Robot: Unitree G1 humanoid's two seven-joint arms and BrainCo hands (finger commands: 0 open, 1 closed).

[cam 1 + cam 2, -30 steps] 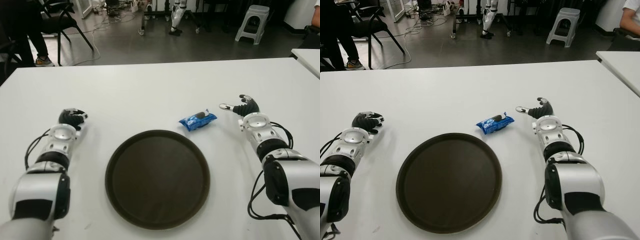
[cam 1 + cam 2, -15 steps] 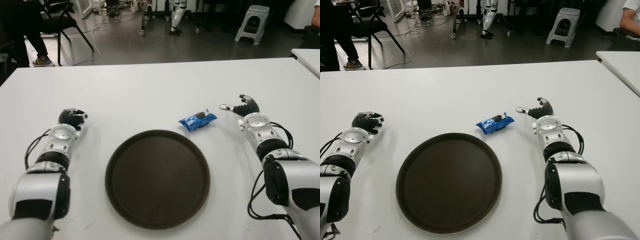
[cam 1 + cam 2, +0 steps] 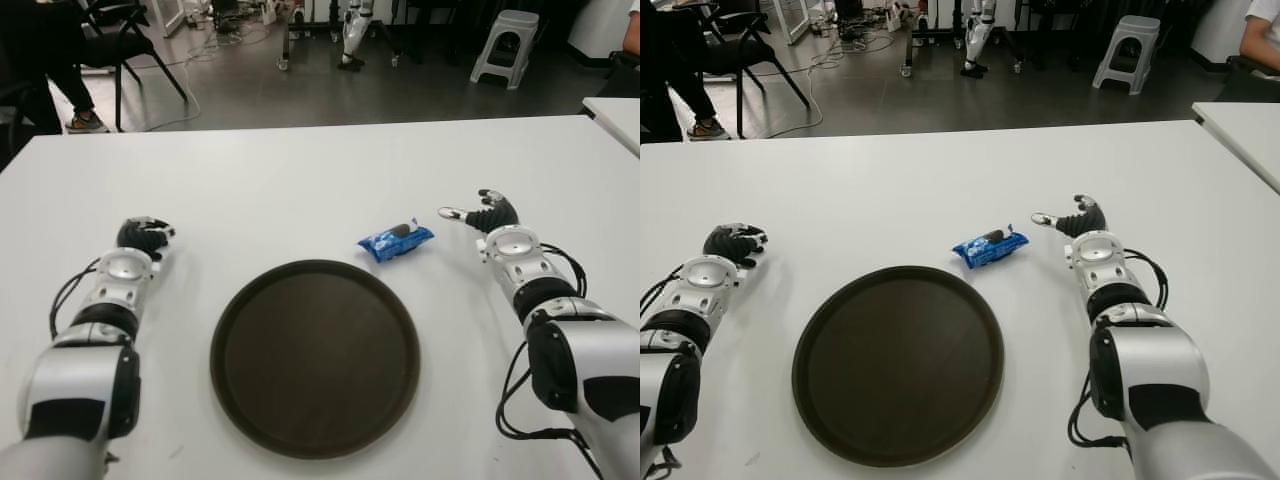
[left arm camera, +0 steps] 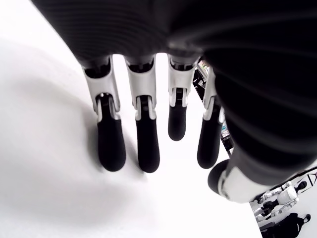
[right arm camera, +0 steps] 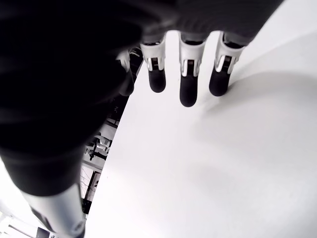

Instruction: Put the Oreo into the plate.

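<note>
1. Fingers (image 5: 188,82) of the right hand (image 3: 489,213) hang loosely extended over the white tabletop (image 3: 300,190), holding nothing; its thumb juts out toward the robot's left, and the white forearm runs back toward the near right corner.
2. Just to the left of that thumb, apart from it, lies the small blue Oreo packet (image 3: 396,240), flat on the table with its long side slanted.
3. The packet sits just beyond the far right rim of the round dark brown plate (image 3: 314,447), close to the rim; whether they touch I cannot tell.
4. The plate lies between the two forearms.
5. The left hand (image 3: 143,235) shows well to the left of the plate, its black-tipped fingers (image 4: 147,148) relaxed, slightly bent and holding nothing.
6. Bare tabletop stretches beyond both hands to the far edge, with open white surface between each hand and the plate.
</note>
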